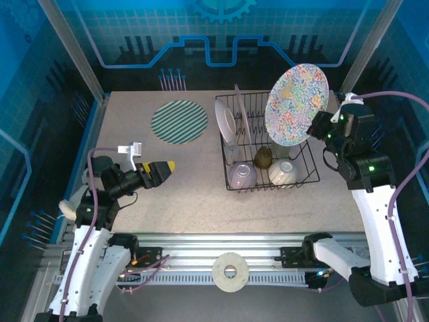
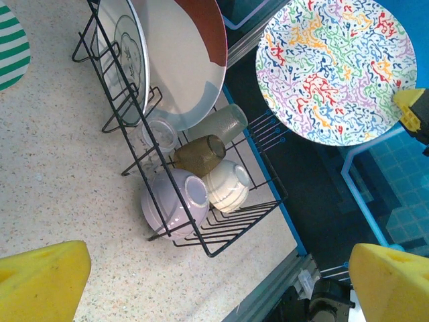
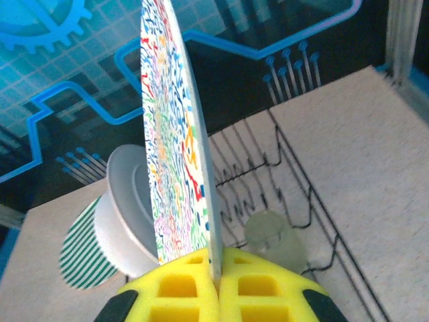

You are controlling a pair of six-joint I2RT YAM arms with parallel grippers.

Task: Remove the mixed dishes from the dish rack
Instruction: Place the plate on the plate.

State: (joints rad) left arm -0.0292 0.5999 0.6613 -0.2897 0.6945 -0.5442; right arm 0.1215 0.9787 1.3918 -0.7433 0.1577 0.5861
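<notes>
The right gripper (image 3: 213,282) is clamping the lower rim of the speckled floral plate (image 1: 297,104), holding it on edge above the right side of the dish rack (image 1: 275,185), probably so that it clears the prongs. The left gripper (image 1: 164,171) is hanging over bare table with its jaws wide apart, near the green-striped plate (image 1: 179,121) lying flat. A red-and-white plate (image 2: 181,60), a lavender bowl (image 2: 175,204), a white bowl (image 2: 226,186) and a brown cup (image 2: 200,154) are sitting in the rack. The clear glass (image 2: 224,124) is hard to make out from above, and the plate behind the red one is partly hidden.

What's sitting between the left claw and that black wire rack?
Nothing: bare speckled tabletop separates the left gripper from the dish rack, seen from above.
</notes>
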